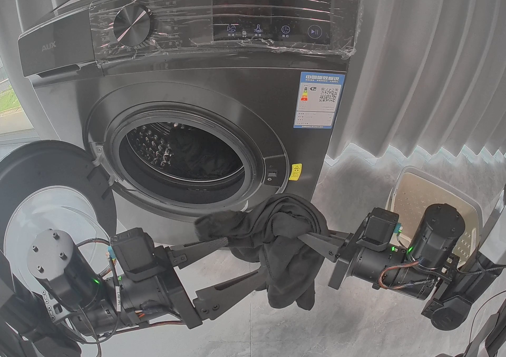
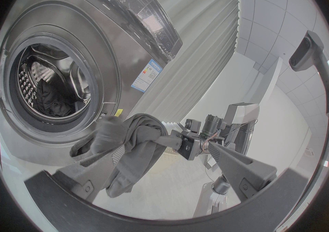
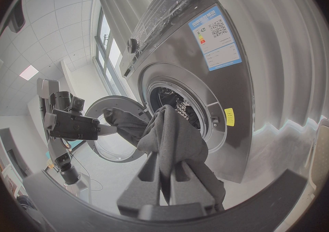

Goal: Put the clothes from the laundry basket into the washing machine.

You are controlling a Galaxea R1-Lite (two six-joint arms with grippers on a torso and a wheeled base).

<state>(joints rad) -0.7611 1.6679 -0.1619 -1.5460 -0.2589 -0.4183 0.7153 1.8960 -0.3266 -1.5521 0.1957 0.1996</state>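
A dark grey garment (image 1: 279, 247) hangs in the air in front of the washing machine (image 1: 211, 89), just below its round opening. My right gripper (image 1: 308, 241) is shut on the garment's right side; in the right wrist view the cloth (image 3: 171, 133) bunches up between its fingers (image 3: 150, 181). My left gripper (image 1: 246, 258) is open, and a flap of the garment (image 2: 137, 143) lies draped over one of its fingers (image 2: 85, 174). Its other finger (image 2: 240, 169) is bare. Dark clothes (image 1: 203, 155) lie inside the drum. The cream laundry basket (image 1: 421, 200) stands on the floor at the right.
The machine's round door (image 1: 47, 194) hangs open to the left, close behind my left arm. A pleated curtain (image 1: 432, 57) runs behind and to the right of the machine. The grey floor (image 1: 342, 321) lies below the garment.
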